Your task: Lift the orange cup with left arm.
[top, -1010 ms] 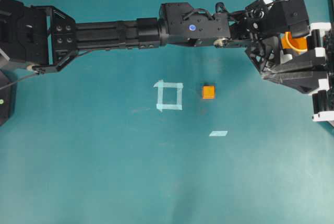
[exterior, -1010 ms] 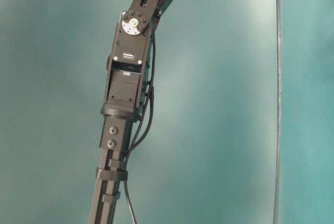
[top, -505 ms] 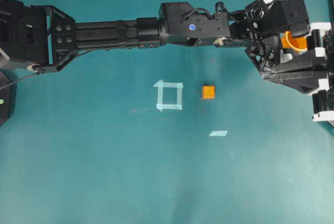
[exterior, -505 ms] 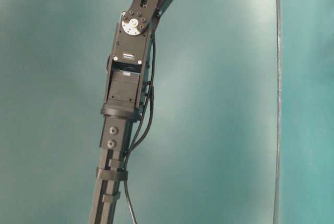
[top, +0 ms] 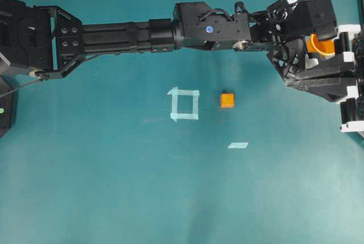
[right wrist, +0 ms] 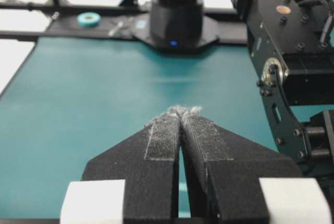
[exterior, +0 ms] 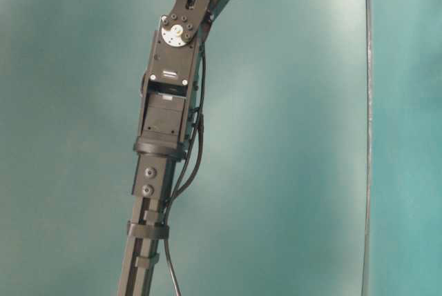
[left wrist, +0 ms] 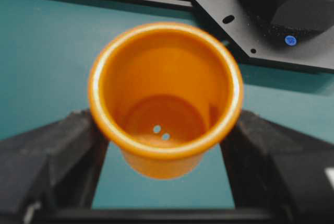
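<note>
Orange cup (left wrist: pixel 164 98) upright, mouth up, seated between left gripper (left wrist: pixel 164 174) fingers, both pads flanking its wall; grip wide on cup. Lift axis vertical. Right gripper (right wrist: pixel 181 125) closed, empty.

— What's out on the teal counter (top: pixel 114 187)?
— A small orange cube (top: pixel 227 100), sitting just right of a pale tape square (top: pixel 184 104). A short tape strip (top: pixel 238 145) lies below them, apart.

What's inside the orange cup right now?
Nothing: the orange cup looks empty, with a bare floor and two small holes. The left gripper's fingers flank it. What lies directly under its base is hidden.
</note>
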Robot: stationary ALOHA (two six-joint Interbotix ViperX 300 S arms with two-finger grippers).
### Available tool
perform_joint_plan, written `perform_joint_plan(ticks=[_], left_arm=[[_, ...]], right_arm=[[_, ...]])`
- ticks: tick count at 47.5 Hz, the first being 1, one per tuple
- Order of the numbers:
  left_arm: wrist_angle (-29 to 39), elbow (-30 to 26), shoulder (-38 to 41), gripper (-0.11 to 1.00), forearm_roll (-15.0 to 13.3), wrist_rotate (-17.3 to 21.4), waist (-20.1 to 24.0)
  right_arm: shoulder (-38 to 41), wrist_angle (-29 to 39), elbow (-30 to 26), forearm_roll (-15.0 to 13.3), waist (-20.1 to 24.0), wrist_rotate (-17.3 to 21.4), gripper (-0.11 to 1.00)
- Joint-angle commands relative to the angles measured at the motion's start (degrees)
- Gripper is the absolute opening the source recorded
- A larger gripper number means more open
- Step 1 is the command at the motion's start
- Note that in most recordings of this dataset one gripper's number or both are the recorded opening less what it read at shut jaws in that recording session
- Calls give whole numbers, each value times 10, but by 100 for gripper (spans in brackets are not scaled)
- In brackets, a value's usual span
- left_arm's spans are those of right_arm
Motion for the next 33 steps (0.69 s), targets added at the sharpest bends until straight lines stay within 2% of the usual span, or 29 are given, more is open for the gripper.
perform_joint_plan(ticks=[1, 33], left_arm=[[-2, -12, -49, 67, 2, 1, 1], [-3, 2, -56, 67, 2, 2, -1]], right_arm=[[-1, -2, -17, 0, 0, 1, 0], [-1, -2, -18, 0, 3, 0, 0]])
